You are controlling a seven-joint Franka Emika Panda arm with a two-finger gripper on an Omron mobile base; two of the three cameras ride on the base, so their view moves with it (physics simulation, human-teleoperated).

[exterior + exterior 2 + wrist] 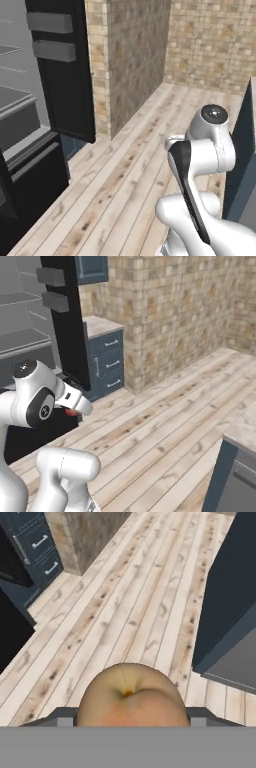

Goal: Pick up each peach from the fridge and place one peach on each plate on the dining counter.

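One smooth round peach (pixel 131 698) clamped in the gripper (pixel 131 719), above pale wood-plank floor (pixel 125 612).

A smooth orange-tan peach (pixel 131 698), dimple showing, sits gripped above the floorboards.

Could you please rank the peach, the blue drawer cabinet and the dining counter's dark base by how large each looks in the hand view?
1. The dining counter base, largest.
2. The peach, held in the gripper, but enlarged by nearness to the camera.
3. The blue drawer cabinet, smallest, being farthest off.
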